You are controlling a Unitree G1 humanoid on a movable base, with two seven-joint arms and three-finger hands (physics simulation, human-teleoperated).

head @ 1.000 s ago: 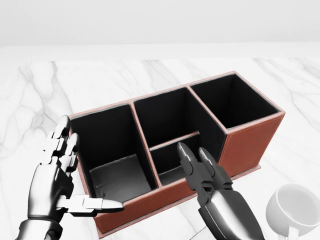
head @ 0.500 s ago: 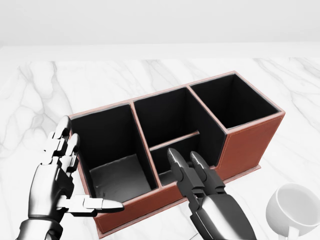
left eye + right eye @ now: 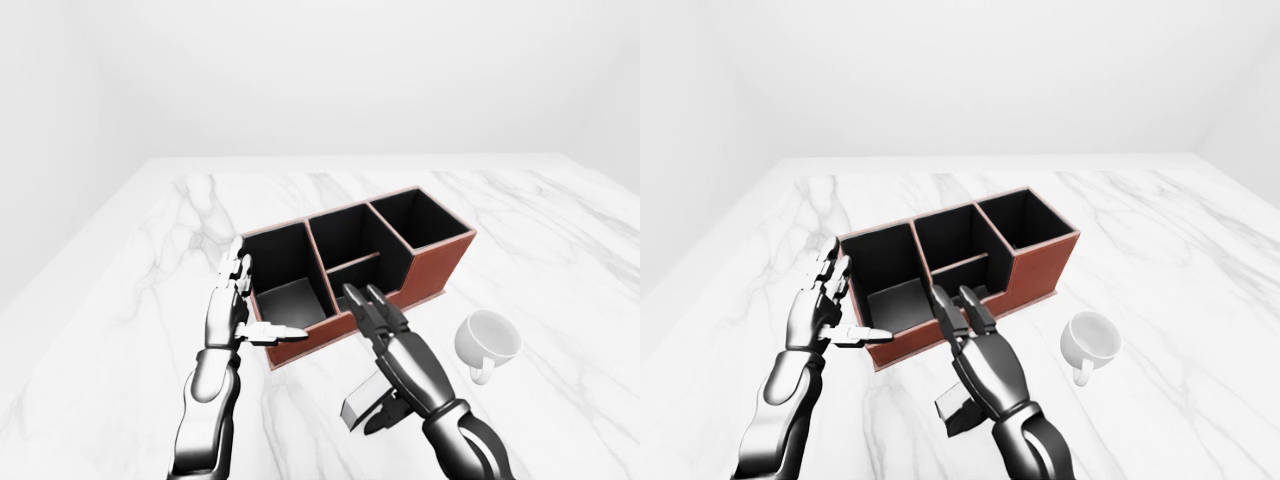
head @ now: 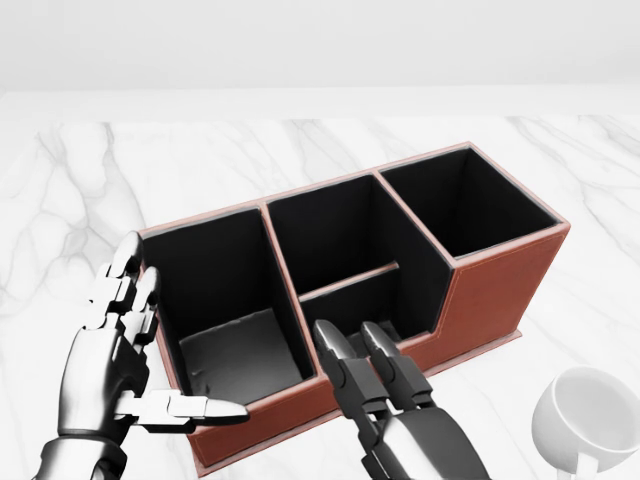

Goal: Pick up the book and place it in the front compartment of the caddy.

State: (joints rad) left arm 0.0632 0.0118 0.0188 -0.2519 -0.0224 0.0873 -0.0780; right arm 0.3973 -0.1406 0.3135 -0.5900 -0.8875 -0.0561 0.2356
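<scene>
Your right hand covers part of the book (image 3: 362,404); the rest shows in the left-eye view, lying on the marble table (image 3: 120,300) near the bottom edge, apart from the caddy (image 4: 500,290). The head view hides the book entirely and cuts off the mug (image 3: 487,340) at its lower right corner.

Since a second ago your right hand (image 4: 375,385) has slid left and down in the head view, from over the caddy's low middle compartment to its near wall.

Its fingers are extended and close together, holding nothing. Your left hand (image 4: 120,345) stands upright at the caddy's left end, fingers close together, thumb pointing along the near wall, gripping nothing.
</scene>
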